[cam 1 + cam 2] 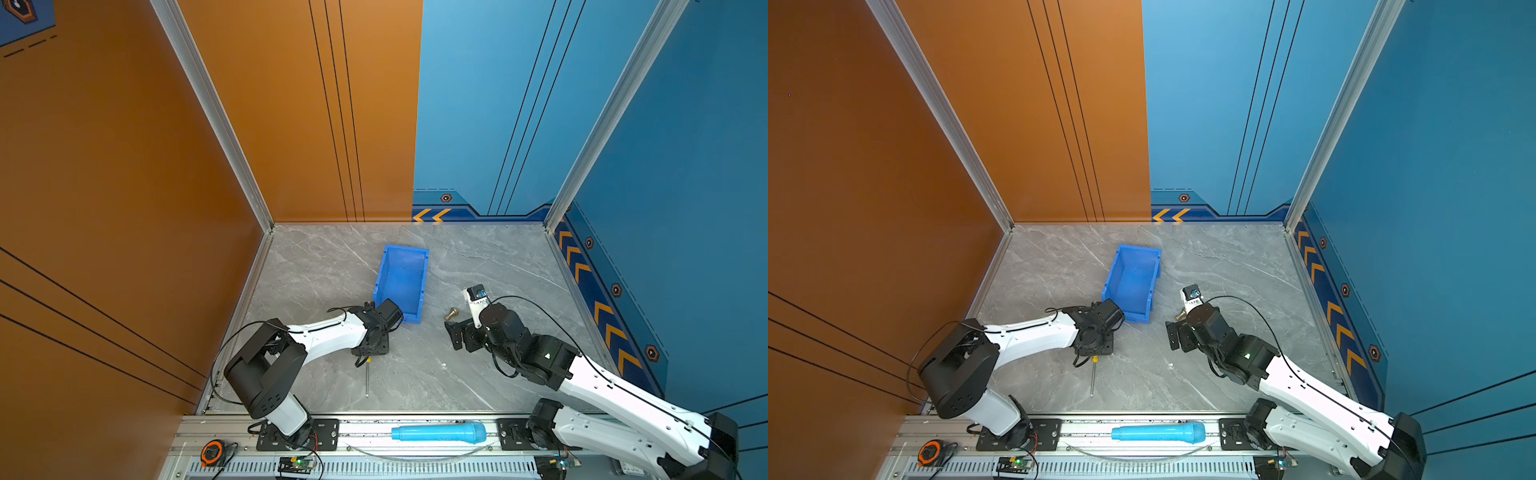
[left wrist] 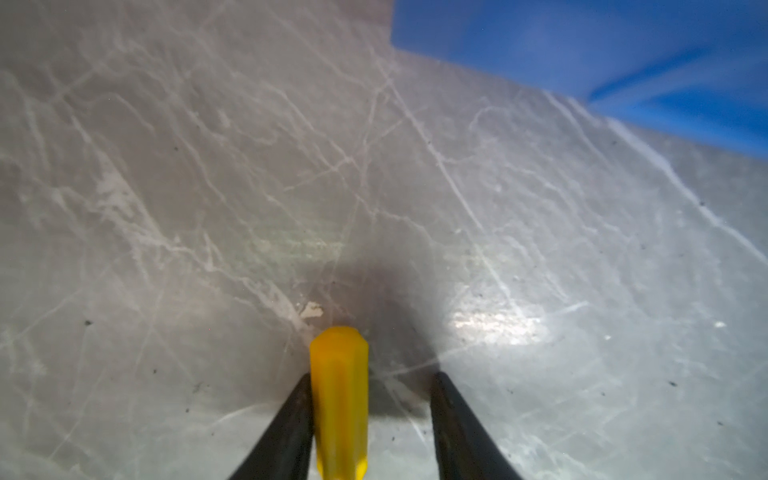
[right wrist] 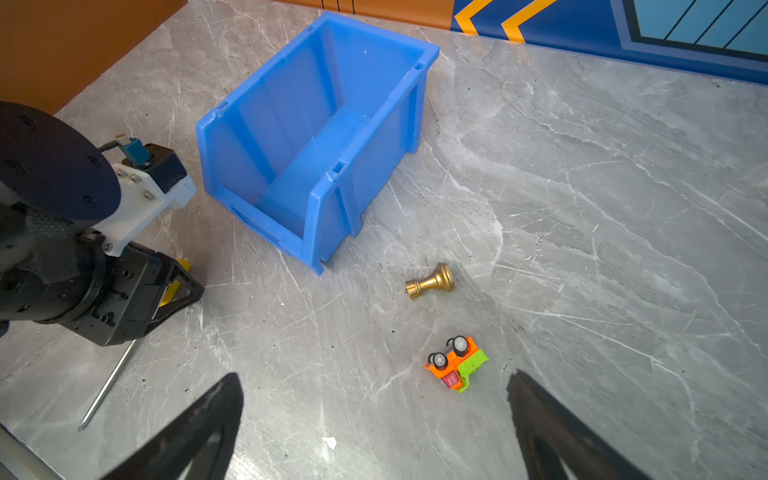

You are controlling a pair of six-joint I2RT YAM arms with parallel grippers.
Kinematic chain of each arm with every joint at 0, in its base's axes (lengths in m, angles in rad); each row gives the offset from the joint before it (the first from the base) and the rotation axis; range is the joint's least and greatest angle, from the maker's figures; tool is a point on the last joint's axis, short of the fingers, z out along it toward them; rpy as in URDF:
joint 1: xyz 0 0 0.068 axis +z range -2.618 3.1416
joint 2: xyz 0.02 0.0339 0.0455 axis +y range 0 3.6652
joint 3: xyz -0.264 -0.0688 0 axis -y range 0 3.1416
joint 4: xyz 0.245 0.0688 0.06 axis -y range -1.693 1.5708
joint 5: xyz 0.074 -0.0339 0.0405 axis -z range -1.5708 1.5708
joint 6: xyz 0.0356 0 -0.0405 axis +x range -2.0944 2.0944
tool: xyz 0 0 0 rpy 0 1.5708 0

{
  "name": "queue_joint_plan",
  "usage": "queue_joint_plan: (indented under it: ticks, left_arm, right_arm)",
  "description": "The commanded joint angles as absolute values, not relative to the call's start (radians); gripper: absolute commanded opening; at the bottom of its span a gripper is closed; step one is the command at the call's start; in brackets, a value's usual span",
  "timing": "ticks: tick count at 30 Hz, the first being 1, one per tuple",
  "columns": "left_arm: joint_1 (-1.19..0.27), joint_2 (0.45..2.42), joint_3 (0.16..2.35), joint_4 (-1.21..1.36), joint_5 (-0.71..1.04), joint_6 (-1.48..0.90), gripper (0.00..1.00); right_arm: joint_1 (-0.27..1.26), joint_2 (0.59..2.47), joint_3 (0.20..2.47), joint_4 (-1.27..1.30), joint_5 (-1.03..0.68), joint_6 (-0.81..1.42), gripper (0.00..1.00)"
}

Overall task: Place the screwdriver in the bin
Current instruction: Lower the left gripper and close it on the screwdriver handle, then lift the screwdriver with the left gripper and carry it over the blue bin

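The screwdriver (image 1: 367, 380) lies on the grey marble table in both top views, its yellow handle (image 2: 338, 395) toward the bin and its silver shaft (image 3: 108, 382) toward the front rail. My left gripper (image 2: 372, 376) is down over the handle, jaws on either side of it. One finger touches the handle, while a gap shows at the other. The blue bin (image 1: 401, 282) stands open-topped just behind that gripper (image 1: 1094, 353). Over the toy car to the right, my right gripper (image 3: 374, 376) hangs open and holds nothing.
A small brass fitting (image 3: 430, 280) and an overturned orange-and-green toy car (image 3: 455, 363) lie right of the bin (image 3: 374, 166). On the front rail lie a light-blue cylinder (image 1: 438, 432) and an orange tape measure (image 1: 212, 452). Orange and blue walls enclose the table.
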State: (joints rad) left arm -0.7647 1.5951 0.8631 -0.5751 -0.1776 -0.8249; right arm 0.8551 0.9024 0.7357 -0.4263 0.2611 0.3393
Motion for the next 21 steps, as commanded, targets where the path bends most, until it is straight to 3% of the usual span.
queue_joint_plan:
  ticks: [1, 12, 21]
  left_arm:
    - [-0.775, 1.641, 0.842, -0.589, -0.207, -0.846, 0.37]
    - [-0.798, 1.609, 0.831, -0.603, -0.222, -0.856, 0.05]
    - [-0.798, 1.541, 0.909, -0.661, -0.253, -0.804, 0.00]
  right_arm:
    - [0.861, 0.884, 0.732, -0.403, 0.247, 0.327, 1.00]
    - [0.851, 0.877, 0.745, -0.383, 0.254, 0.310, 1.00]
    - [0.831, 0.899, 0.771, -0.360, 0.249, 0.295, 1.00]
